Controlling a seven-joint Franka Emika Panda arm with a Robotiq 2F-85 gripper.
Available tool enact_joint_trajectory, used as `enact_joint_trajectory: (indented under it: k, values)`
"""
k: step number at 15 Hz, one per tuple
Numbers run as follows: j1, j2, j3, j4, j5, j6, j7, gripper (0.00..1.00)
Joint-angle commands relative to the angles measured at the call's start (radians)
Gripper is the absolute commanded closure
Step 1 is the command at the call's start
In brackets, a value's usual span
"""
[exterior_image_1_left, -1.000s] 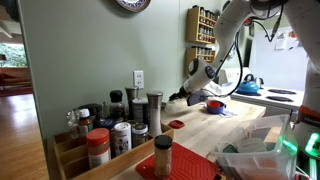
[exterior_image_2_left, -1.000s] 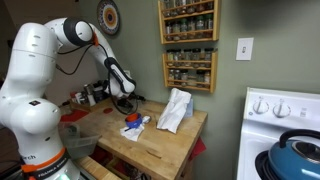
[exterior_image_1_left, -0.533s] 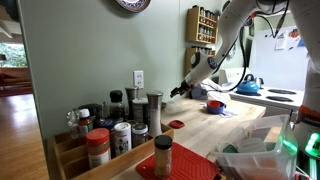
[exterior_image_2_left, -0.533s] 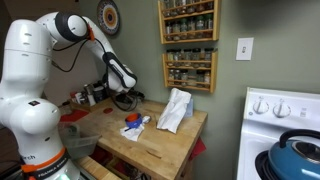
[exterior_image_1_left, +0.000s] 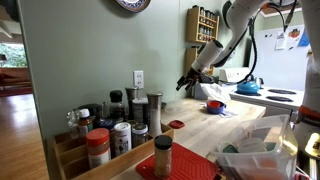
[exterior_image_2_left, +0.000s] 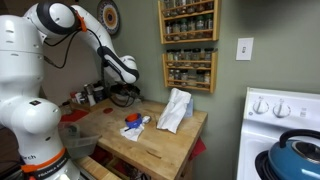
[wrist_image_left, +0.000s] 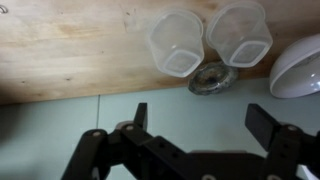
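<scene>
My gripper (wrist_image_left: 200, 112) is open and holds nothing; its two black fingers stand wide apart. In the wrist view it hangs in front of a pale green wall, above the back edge of a wooden counter (wrist_image_left: 70, 50). Below it on the counter stand two clear plastic containers (wrist_image_left: 178, 44) (wrist_image_left: 239, 33), a small metal lid (wrist_image_left: 213, 77) and a white bowl (wrist_image_left: 298, 68). In both exterior views the gripper (exterior_image_1_left: 184, 83) (exterior_image_2_left: 122, 97) is raised well above the counter, near the wall. A red bowl (exterior_image_1_left: 214, 105) sits on the counter beneath the arm.
Blue-and-white cloth (exterior_image_2_left: 133, 123) and a white bag (exterior_image_2_left: 175, 110) lie on the wooden block. Several spice jars (exterior_image_1_left: 120, 125) crowd the near end. Wall spice racks (exterior_image_2_left: 188, 45) hang behind. A stove with a blue kettle (exterior_image_2_left: 298, 155) stands beside the counter.
The arm has lifted the gripper up and away from the counter, toward the wall. The jaws stayed open and empty.
</scene>
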Motion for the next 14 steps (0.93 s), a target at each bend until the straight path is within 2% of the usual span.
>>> enact_joint_trajectory:
  k: [1, 3, 6, 8, 10, 11, 14]
  values:
    - [0.191, 0.029, -0.209, -0.015, -0.041, 0.108, 0.068, 0.00]
    - [0.308, 0.059, -0.316, 0.028, -0.117, 0.173, 0.178, 0.00]
    - [0.460, 0.082, -0.429, 0.109, -0.230, 0.274, 0.344, 0.00]
    - [0.533, 0.089, -0.473, 0.171, -0.285, 0.332, 0.436, 0.00]
    - [0.579, 0.102, -0.496, 0.234, -0.318, 0.393, 0.508, 0.00]
    - [0.611, 0.124, -0.560, 0.240, -0.228, 0.423, 0.407, 0.00]
    - [0.658, 0.152, -0.608, 0.300, -0.235, 0.480, 0.437, 0.00]
